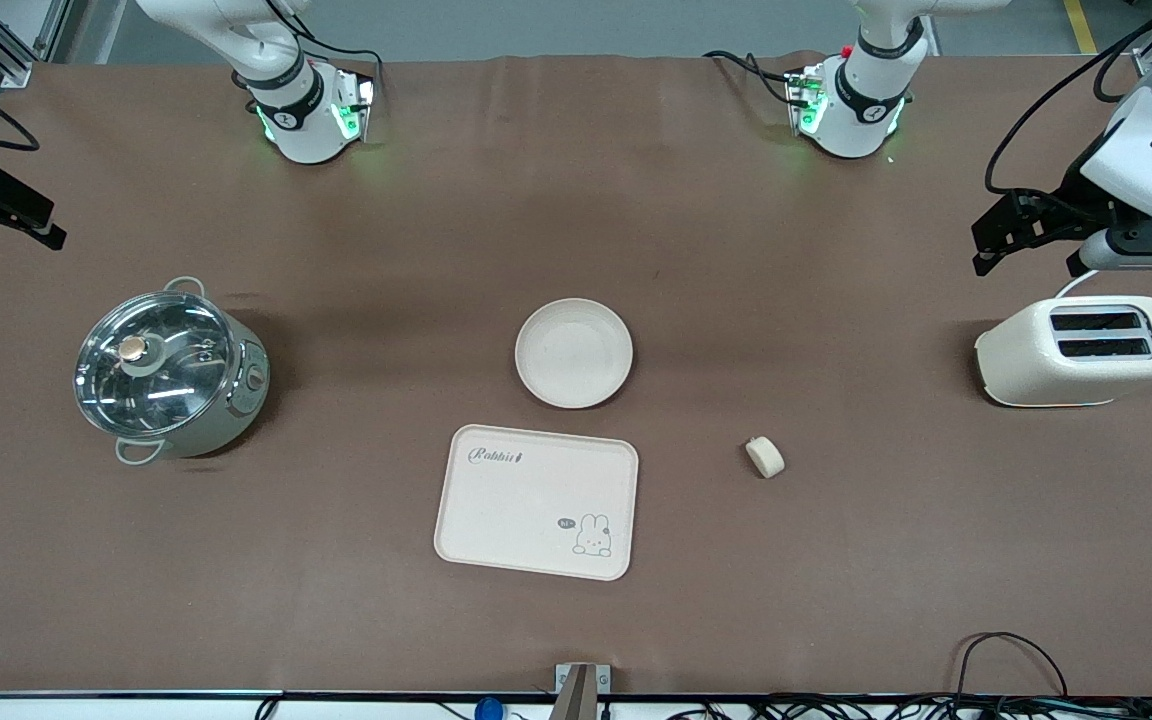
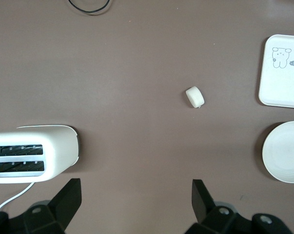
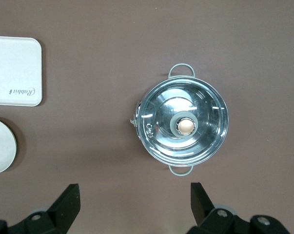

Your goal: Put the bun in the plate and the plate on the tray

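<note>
The small cream bun point(image 1: 764, 457) lies on the brown table, toward the left arm's end from the tray; the left wrist view shows the bun point(image 2: 195, 96) too. The round beige plate point(image 1: 574, 352) sits empty mid-table. The cream "Rabbit" tray point(image 1: 536, 502) lies empty just nearer the front camera than the plate. My left gripper point(image 1: 1028, 262) hangs open and empty above the table by the toaster, its fingertips point(image 2: 73, 190) wide apart. At the right arm's end of the table my right gripper point(image 1: 6, 235) hangs open and empty, with its fingertips point(image 3: 72, 192) spread over bare table near the pot.
A steel pot with a glass lid point(image 1: 168, 372) stands toward the right arm's end. A cream toaster point(image 1: 1081, 350) stands toward the left arm's end, its cord trailing. Black cables point(image 1: 1006, 660) lie along the table edge nearest the front camera.
</note>
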{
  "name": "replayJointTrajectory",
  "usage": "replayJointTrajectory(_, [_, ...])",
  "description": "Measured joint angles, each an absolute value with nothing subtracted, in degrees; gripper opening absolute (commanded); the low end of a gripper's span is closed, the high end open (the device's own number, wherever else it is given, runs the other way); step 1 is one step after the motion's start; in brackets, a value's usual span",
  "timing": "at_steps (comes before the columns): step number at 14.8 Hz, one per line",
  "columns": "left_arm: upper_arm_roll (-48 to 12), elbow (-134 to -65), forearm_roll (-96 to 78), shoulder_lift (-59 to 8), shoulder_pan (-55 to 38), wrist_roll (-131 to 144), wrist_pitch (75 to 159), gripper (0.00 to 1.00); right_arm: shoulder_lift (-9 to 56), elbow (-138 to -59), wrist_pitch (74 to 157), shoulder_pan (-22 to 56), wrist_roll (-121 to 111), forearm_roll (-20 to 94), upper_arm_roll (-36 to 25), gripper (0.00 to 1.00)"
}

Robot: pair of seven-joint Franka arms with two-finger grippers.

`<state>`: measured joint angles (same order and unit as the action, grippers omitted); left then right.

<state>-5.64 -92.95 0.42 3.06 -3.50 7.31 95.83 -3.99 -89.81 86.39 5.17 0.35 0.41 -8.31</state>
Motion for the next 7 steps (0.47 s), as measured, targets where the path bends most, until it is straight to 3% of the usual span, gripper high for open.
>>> replayJointTrajectory(7, [-5.8, -93.3, 0.4, 2.3, -3.9, 7.2, 94.5, 1.00, -3.9, -90.1, 86.1, 5.4, 0.5, 0.3, -8.3, 1.00])
